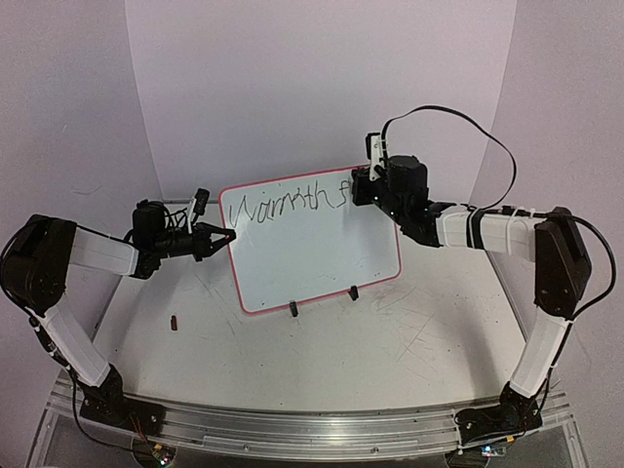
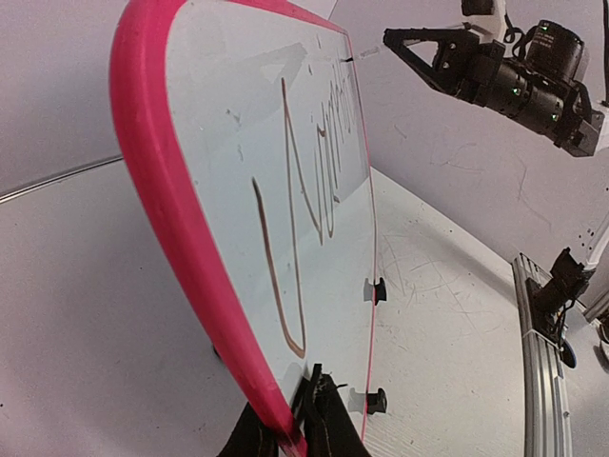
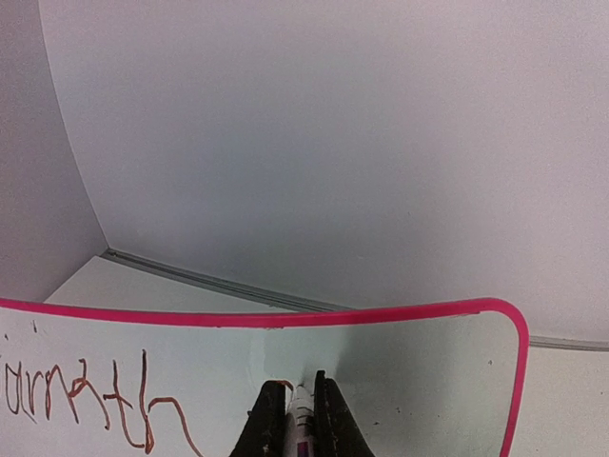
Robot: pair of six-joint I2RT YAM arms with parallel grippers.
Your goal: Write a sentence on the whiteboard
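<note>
The whiteboard point(image 1: 312, 249), white with a pink-red frame and two black clip feet, stands tilted on the table. My left gripper point(image 1: 226, 235) is shut on its left edge, and the left wrist view shows the pink frame point(image 2: 171, 209) pinched between the fingers. The sentence point(image 1: 283, 206) runs along the top line, reading "Warmth" plus the start of a further letter. My right gripper point(image 1: 363, 185) is shut on a marker point(image 3: 303, 424), whose tip touches the board near the top right. The writing also shows in the right wrist view point(image 3: 90, 400).
A small dark red object point(image 1: 175, 323), perhaps a marker cap, lies on the table left of the board. A curved white backdrop rises behind the table. The metal rail point(image 1: 312, 429) holding the arm bases runs along the near edge.
</note>
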